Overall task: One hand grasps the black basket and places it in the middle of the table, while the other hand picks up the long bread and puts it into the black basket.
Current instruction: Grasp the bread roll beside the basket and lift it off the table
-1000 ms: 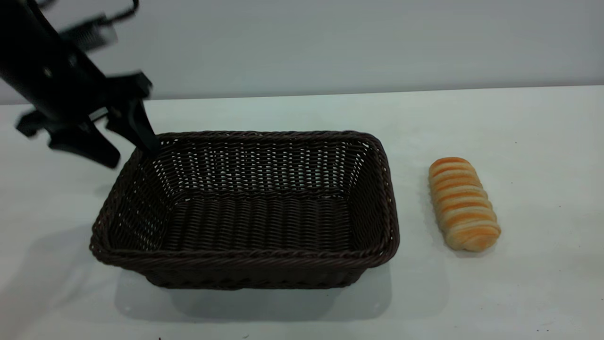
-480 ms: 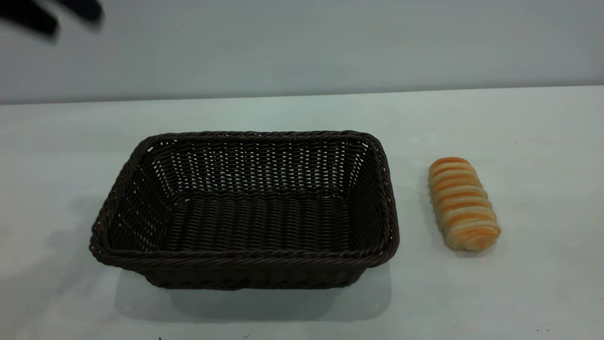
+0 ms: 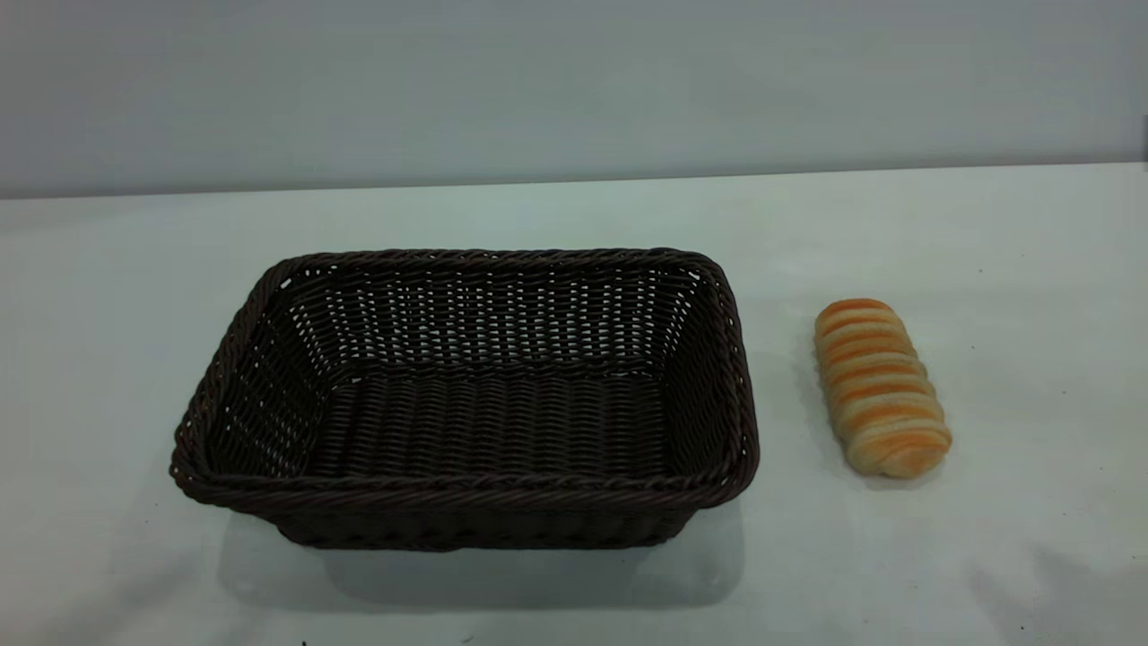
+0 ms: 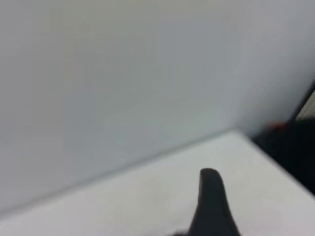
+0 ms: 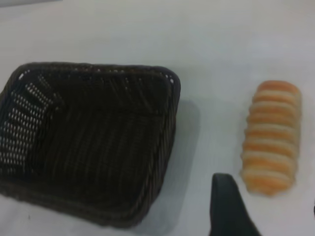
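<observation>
The black basket stands empty on the white table, left of the middle in the exterior view. The long bread lies on the table to its right, a hand's width from the basket's rim. Neither gripper shows in the exterior view. My right gripper is open and hovers above the table, just short of the near end of the bread, with the basket off to one side. A black part of my left gripper shows raised, facing the wall and the table's edge, with nothing in it that I can see.
A plain grey wall runs behind the table. A dark area lies past the table's corner in the left wrist view. A few tiny dark specks dot the tabletop.
My left gripper has lifted off the basket's back left corner and gone up and left out of the exterior view. The basket and the bread have not moved.
</observation>
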You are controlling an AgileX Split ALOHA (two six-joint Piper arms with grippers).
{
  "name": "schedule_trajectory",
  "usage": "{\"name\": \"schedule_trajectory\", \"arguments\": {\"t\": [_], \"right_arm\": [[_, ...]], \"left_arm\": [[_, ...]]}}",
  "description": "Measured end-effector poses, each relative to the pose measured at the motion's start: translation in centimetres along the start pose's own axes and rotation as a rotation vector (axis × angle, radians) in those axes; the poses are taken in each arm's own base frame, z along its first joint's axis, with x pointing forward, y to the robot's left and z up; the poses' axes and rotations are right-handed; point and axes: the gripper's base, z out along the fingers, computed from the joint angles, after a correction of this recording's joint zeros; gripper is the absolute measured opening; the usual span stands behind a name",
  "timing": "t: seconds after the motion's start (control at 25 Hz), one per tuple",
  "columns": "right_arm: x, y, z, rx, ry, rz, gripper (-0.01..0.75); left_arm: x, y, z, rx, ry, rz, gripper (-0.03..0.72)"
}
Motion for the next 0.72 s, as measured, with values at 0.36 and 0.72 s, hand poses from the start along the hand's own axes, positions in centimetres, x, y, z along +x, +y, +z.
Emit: {"name": "schedule_trajectory", "arguments": {"t": [0.36,0.72], "right_arm": [[-2.8,-1.9,5.9,0.002,0.056,-0.035,0.399],[-0.5,-5.4,12.6,0.065,0.26,0.006,0.399]], "left_arm": [[1.4,-5.3,-7.6,0.117,-0.04,0.093,0.585],[3.6,-7.1,-12.1,0.029,-0.038,0.138,0.585]]}}
